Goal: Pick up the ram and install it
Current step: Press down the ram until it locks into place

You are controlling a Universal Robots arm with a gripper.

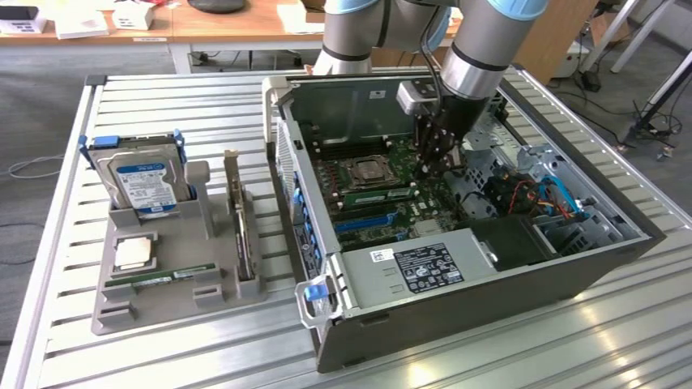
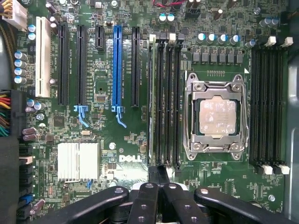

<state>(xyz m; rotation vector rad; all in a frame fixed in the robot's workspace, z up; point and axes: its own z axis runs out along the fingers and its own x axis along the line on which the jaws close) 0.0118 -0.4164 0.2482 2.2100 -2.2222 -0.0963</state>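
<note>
The ram (image 2: 152, 100) is a thin green stick standing on edge in the memory slot nearest the blue card slot (image 2: 117, 65), beside several empty black slots. In the exterior view the ram (image 1: 378, 195) lies along the motherboard just in front of the processor socket (image 1: 365, 172). My gripper (image 2: 159, 176) is shut, its black fingertips pressed together over one end of that slot row. Whether they touch the stick I cannot tell. In the exterior view the gripper (image 1: 430, 172) reaches down into the open computer case (image 1: 324, 324).
A grey tray (image 1: 119, 312) at the exterior view's left holds a hard drive (image 1: 141, 178), a square silver processor (image 1: 135, 253), an upright expansion card (image 1: 240, 219) and another green stick (image 1: 162, 278). Inside the case are the power supply (image 1: 427, 263), cables (image 1: 530, 194) and a heatsink (image 2: 78, 161).
</note>
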